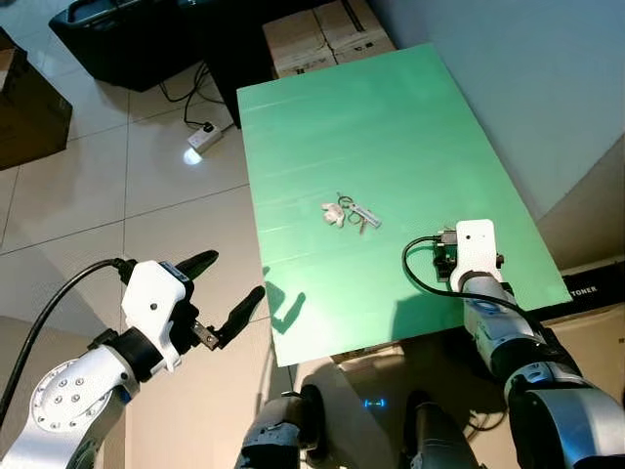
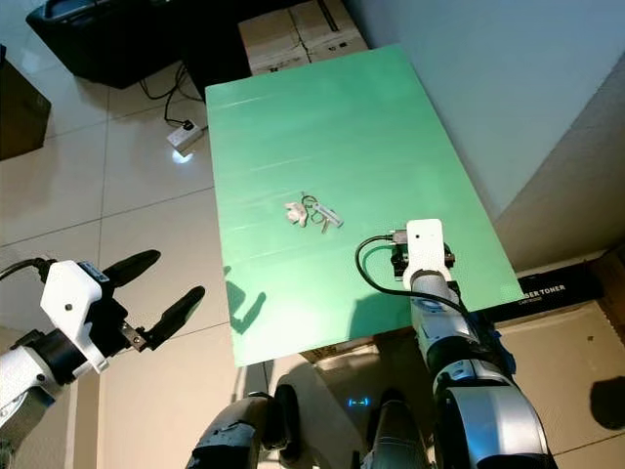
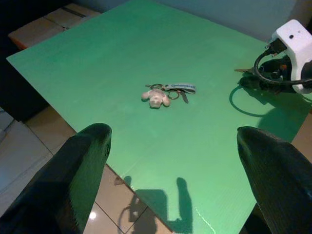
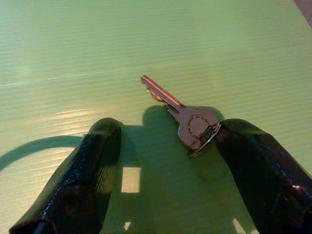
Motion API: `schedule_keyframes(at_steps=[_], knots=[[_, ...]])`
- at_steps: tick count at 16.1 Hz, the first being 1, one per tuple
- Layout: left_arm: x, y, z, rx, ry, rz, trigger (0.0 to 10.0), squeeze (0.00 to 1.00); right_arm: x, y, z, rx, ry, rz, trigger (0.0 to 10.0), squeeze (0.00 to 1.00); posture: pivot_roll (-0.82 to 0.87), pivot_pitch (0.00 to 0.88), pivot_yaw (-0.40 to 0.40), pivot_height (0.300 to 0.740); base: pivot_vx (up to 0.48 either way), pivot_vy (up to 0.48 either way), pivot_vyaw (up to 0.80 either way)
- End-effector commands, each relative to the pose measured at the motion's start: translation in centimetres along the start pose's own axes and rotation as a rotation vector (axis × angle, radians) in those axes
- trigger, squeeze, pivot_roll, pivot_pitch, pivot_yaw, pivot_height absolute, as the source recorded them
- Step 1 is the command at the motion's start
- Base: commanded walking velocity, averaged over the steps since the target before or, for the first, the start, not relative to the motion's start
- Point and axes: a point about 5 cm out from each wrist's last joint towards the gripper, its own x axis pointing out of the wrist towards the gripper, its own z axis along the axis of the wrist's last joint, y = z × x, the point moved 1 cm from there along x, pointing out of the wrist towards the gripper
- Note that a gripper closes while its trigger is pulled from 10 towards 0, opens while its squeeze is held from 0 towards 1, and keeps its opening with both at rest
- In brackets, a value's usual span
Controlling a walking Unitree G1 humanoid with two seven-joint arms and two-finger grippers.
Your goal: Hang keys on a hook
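Observation:
A bunch of keys (image 1: 350, 212) with a small pale bear charm (image 3: 155, 96) and a grey strap lies in the middle of the green table (image 1: 391, 117). A single silver key (image 4: 195, 124) on a ring lies flat on the table near its front right corner. My right gripper (image 4: 168, 131) is open low over that key, which sits between the fingers with its ring close against one finger (image 4: 258, 165). My left gripper (image 1: 234, 277) is open and empty, off the table's left front edge above the tiled floor.
Cardboard boxes (image 1: 327, 34) stand beyond the table's far end. A white power strip (image 1: 203, 137) and cables lie on the floor at the left, near a black case (image 1: 127, 39). A dark box (image 1: 586, 288) sits by the table's right side, under a grey wall.

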Motion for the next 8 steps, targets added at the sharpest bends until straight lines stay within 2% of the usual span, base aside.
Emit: schedule_keyframes(at_steps=[1,2,5,8], knots=[[-0.38,0.16,-0.53,-0.002,0.022,0.008,10.0,0.0,-0.33,-0.62,-1.76,-0.002,0.081,-0.024,10.0,0.0,0.2,0.28,0.198,0.74,0.0,0.0,0.0],[-0.47,0.24,-0.5,-0.003,0.023,0.007,10.0,0.0,-0.22,-1.17,-1.4,-0.003,0.064,-0.032,10.0,0.0,0.2,0.278,0.199,0.74,0.0,0.0,0.0],[-0.47,0.47,-0.51,-0.001,0.021,0.003,10.0,0.0,-0.25,-1.56,-1.08,-0.004,0.025,-0.045,10.0,0.0,0.19,0.268,0.199,0.74,0.0,0.0,0.0],[-0.45,0.68,-0.5,0.001,0.019,0.001,10.0,0.0,-0.53,-1.03,-1.3,-0.002,0.0,-0.054,10.0,0.0,0.19,0.265,0.205,0.74,0.0,0.0,0.0]])
